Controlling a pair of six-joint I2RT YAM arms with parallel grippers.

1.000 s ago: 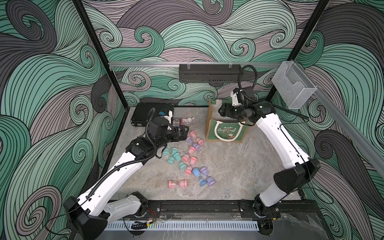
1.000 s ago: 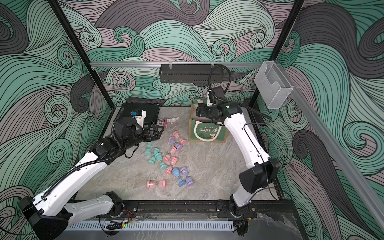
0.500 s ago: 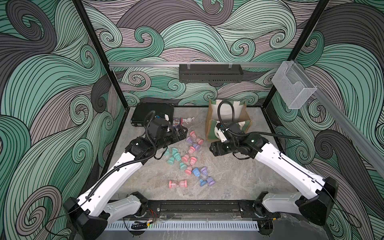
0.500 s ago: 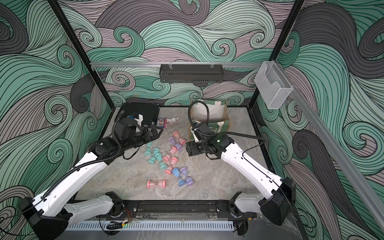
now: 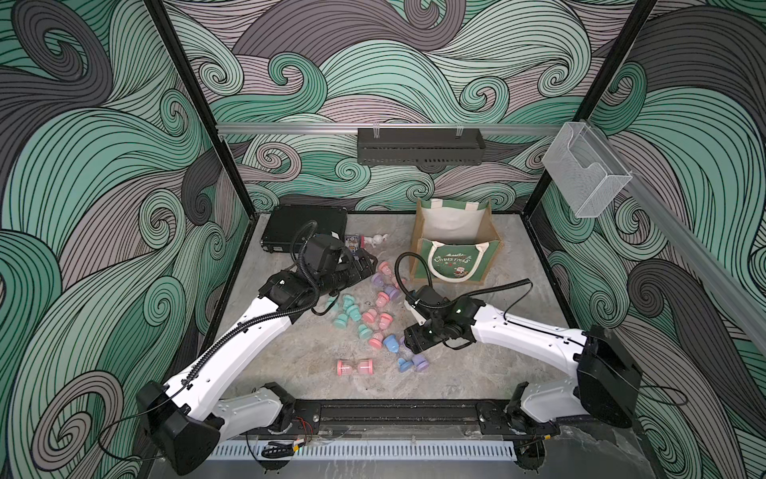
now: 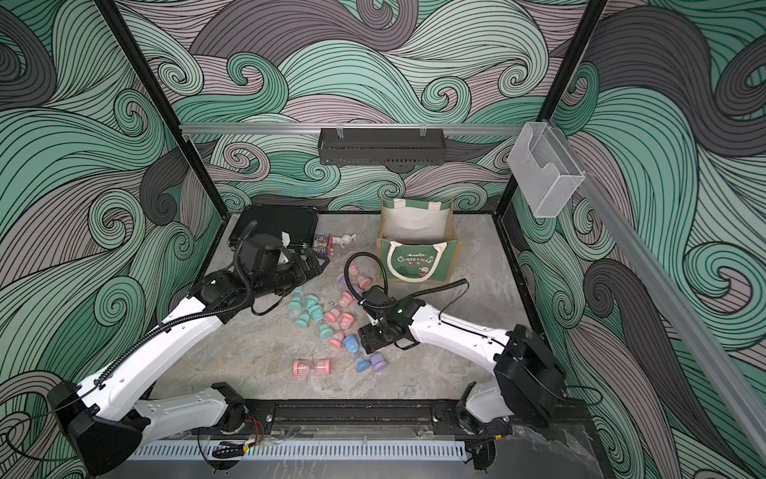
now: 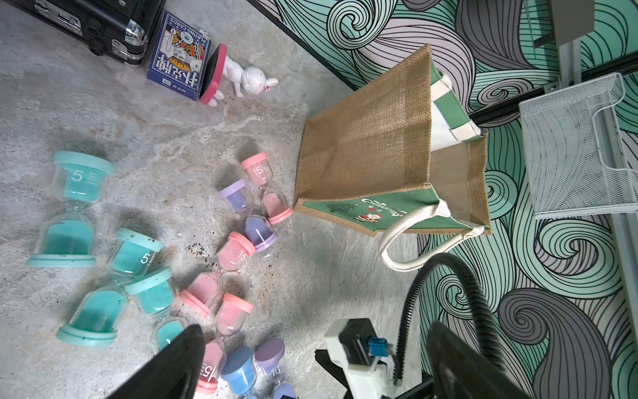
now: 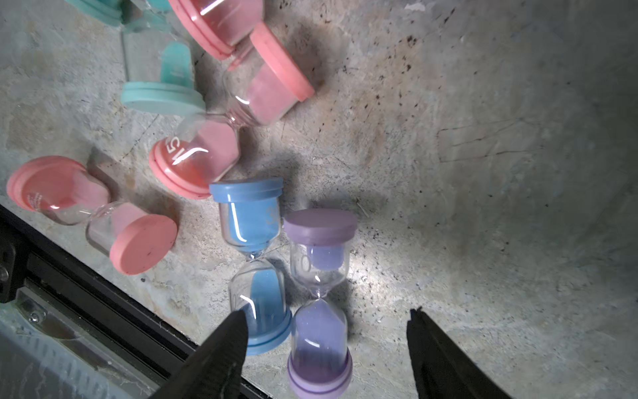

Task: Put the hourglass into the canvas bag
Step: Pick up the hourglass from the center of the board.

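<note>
Several hourglasses in pink, teal, purple and blue lie scattered mid-table. My right gripper [image 8: 326, 323] is open and low over a purple hourglass [image 8: 319, 293], whose lower bulb lies between the fingers without touching them. A blue hourglass [image 8: 253, 248] lies against it, beside one fingertip [image 8: 234, 331]. In both top views the right gripper [image 5: 410, 346] [image 6: 367, 344] points down at this pair. The canvas bag [image 5: 452, 265] [image 6: 414, 265] [image 7: 373, 152] stands upright and open at the back right. My left gripper [image 5: 369, 265] [image 7: 316, 328] is open and empty, hovering left of the bag.
A single pink hourglass [image 5: 355, 367] lies apart near the front rail. A black hard case [image 5: 304, 226] sits at the back left, with a card box [image 7: 179, 57] and a white rabbit figure [image 7: 248, 77] beside it. A black rack [image 5: 418, 145] hangs on the back wall.
My right arm swung from above the canvas bag forward and down to the blue and purple hourglasses. The left arm hardly moved.
</note>
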